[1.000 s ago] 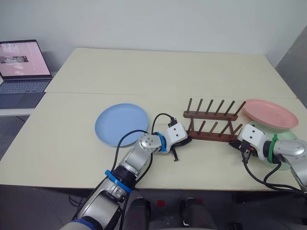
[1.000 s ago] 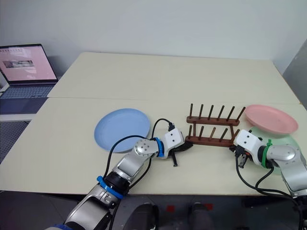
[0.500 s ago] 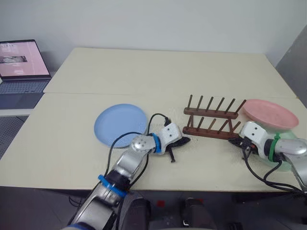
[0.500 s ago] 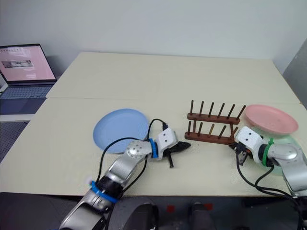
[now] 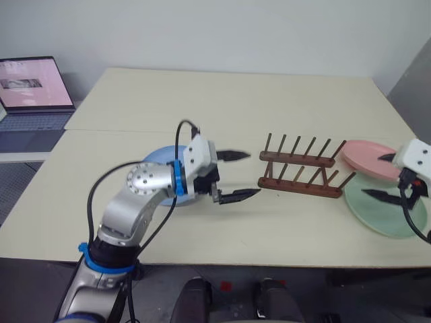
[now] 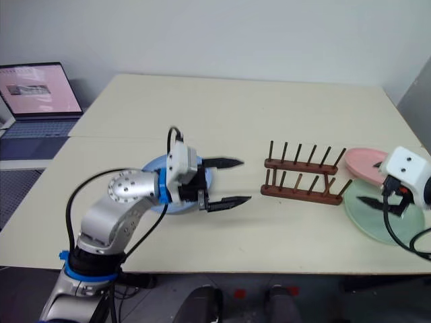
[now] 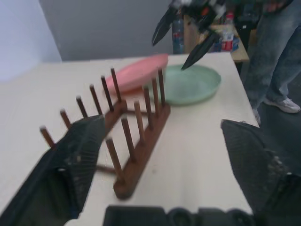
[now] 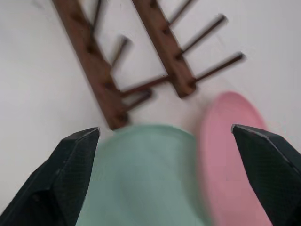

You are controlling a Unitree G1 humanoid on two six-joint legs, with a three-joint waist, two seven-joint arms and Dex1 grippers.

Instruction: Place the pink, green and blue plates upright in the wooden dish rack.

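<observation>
Both claws [image 5: 232, 175] [image 5: 380, 176] now raised and spread, dish rack [image 5: 301, 172] empty.

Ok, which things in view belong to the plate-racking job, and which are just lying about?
Job:
- wooden dish rack, holding no plates
- blue plate, flat, partly behind the left arm
- pink plate, its edge resting on the green one
- green plate, flat
- left gripper and right gripper, both open, holding nothing

Lying about:
- laptop, off the table
- person's legs

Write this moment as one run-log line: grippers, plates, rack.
left gripper: open, empty | right gripper: open, empty | blue plate: flat | pink plate: overlapping green plate | dish rack: empty
</observation>
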